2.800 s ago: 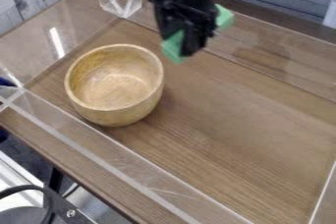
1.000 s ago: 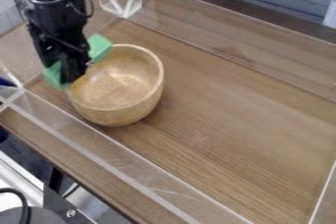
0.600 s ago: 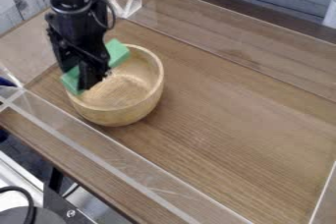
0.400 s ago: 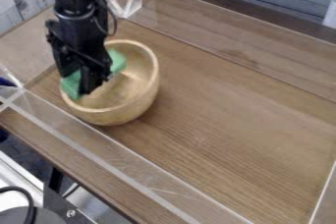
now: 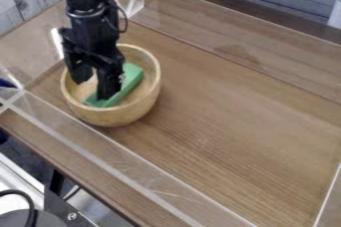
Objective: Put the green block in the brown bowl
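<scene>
The single camera looks down at an angle on a wooden counter [image 5: 226, 121] enclosed by low clear plastic walls [image 5: 80, 151]. The brown bowl [image 5: 114, 112] stands on the left part of the counter, upright, its thick pale rim facing up.

The black robot arm [image 5: 91, 12] comes down from the top left, and its claw [image 5: 102, 73] points straight down into the bowl's opening. The two dark fingers [image 5: 84, 70] stand apart, spread wide, with their tips below the rim line on the left side of the bowl.

The green block [image 5: 118, 83] lies inside the bowl, tilted, its long side running from the lower left up toward the right, just beside the claw's right finger. Part of the block is hidden behind the fingers, so whether a finger touches it cannot be told, but the claw does not pinch it. The lower end of the block rests against the bowl's inner wall near the front rim.

At the back of the counter, behind the arm, a small clear plastic piece [image 5: 131, 2] stands by the far wall. The rest of the counter to the right shows bare wood grain.
</scene>
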